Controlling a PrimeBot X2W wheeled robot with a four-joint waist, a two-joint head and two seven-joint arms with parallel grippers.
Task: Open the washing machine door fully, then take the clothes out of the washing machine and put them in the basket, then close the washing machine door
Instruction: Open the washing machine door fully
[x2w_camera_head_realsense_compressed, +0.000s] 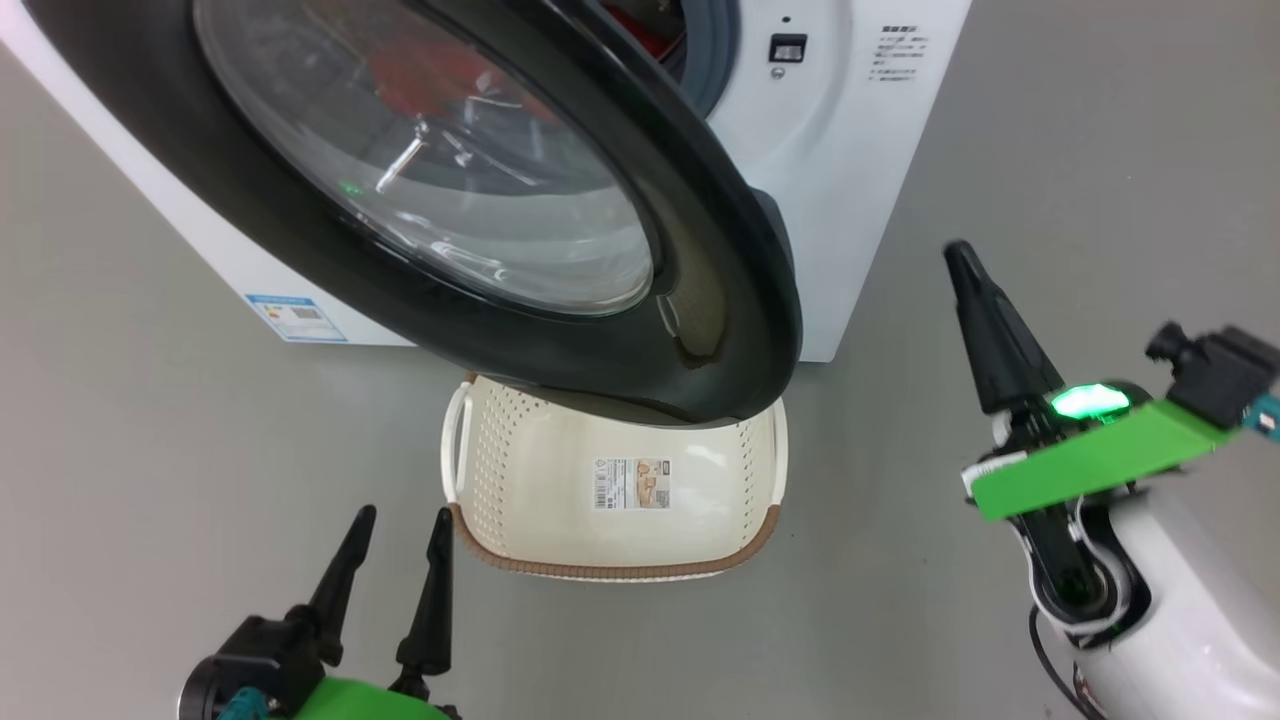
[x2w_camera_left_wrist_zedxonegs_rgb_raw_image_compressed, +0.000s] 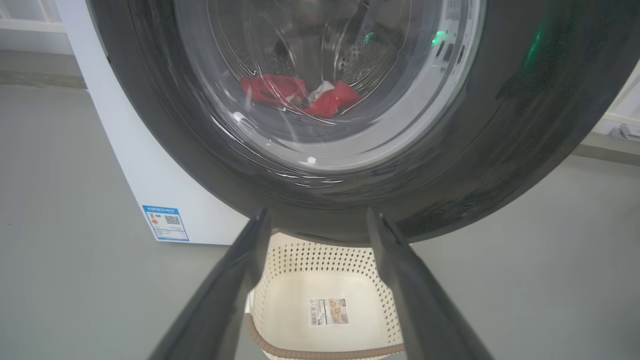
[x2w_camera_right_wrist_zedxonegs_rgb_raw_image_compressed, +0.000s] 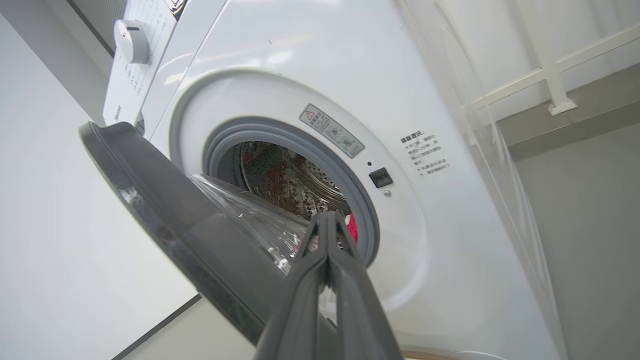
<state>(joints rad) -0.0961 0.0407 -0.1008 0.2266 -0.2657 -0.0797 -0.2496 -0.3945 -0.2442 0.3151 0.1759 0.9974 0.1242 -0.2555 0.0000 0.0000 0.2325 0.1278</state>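
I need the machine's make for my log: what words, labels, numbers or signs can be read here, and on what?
Nothing reads clearly enough to quote.
Blue sticker, washing machine lower corner: QR code, print too small.
Paper label, basket bottom: barcode, print too small.
Warning sticker and printed notes beside the drum opening: blurred.
Control panel print by the dial: blurred.

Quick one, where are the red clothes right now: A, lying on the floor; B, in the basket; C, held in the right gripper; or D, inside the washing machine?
D: the clothes lie inside the washing machine, seen through the glass of the washing machine door, and the basket below has no clothes in it.
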